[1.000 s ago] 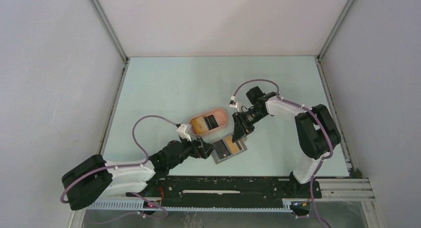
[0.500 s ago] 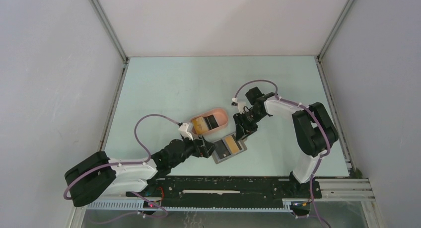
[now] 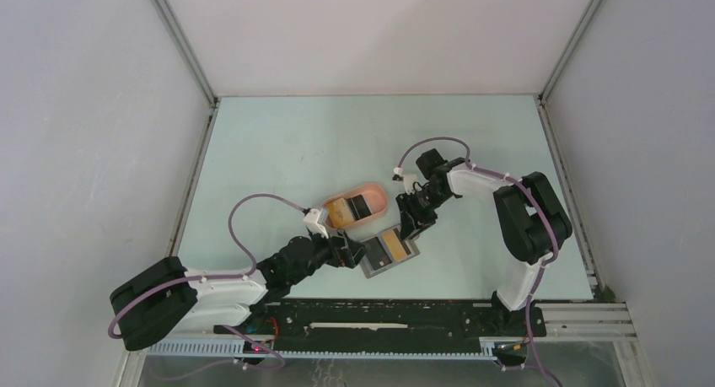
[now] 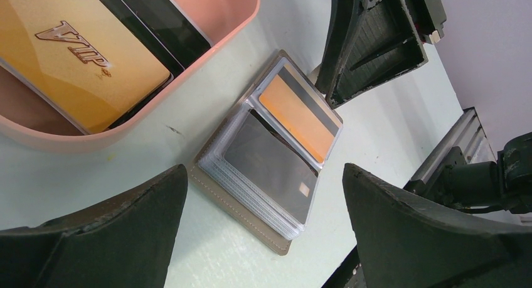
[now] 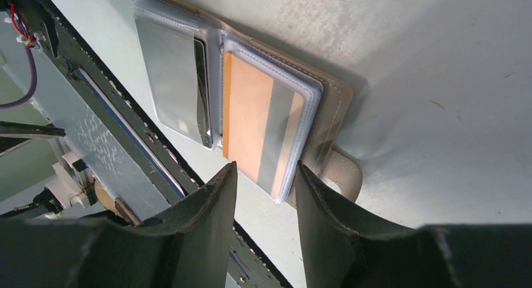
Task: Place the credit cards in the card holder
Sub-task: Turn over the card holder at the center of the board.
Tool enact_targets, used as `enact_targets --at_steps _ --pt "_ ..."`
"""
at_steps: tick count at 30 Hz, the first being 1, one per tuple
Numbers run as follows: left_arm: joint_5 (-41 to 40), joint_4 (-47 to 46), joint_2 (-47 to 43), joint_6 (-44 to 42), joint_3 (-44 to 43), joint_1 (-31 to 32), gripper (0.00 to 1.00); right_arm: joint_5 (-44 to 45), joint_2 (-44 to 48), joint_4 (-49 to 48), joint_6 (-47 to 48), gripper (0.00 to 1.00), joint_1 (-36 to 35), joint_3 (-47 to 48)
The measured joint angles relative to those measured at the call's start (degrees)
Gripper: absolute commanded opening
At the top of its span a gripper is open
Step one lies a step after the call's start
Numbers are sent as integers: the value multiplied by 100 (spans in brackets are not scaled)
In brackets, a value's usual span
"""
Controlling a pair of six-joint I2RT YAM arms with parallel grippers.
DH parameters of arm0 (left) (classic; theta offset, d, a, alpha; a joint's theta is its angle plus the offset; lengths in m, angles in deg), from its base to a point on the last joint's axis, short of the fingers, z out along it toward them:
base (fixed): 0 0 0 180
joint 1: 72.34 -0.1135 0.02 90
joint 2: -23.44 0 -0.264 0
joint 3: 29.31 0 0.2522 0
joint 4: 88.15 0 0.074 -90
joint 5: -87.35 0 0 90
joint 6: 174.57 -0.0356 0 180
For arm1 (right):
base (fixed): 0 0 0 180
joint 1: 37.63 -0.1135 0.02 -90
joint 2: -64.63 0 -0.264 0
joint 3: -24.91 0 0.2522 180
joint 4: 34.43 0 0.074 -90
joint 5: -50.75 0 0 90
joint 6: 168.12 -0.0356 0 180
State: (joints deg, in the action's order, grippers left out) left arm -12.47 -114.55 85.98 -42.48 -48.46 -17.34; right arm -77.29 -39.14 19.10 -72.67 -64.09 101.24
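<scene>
Two halves of the opened card holder show orange-silver card, dark card; left tool, right tool spread.

card holder with glossy plastic sleeves, matt stitched cover, smooth plastic tray

Our left black two-finger gripper: low, jaws wide apart. Our right black two-finger gripper: pointed down, jaws narrowly parted.
</scene>
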Motion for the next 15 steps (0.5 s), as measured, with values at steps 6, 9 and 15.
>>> enact_targets --at_steps 6,9,15 --pt "0 0 -2 2 0 0 98 -57 0 0 -4 48 -11 0" --pt "0 0 0 2 0 0 98 -52 -9 0 -7 49 -15 0" --pt "2 -2 11 2 0 0 98 -52 -127 0 -26 48 -15 0"
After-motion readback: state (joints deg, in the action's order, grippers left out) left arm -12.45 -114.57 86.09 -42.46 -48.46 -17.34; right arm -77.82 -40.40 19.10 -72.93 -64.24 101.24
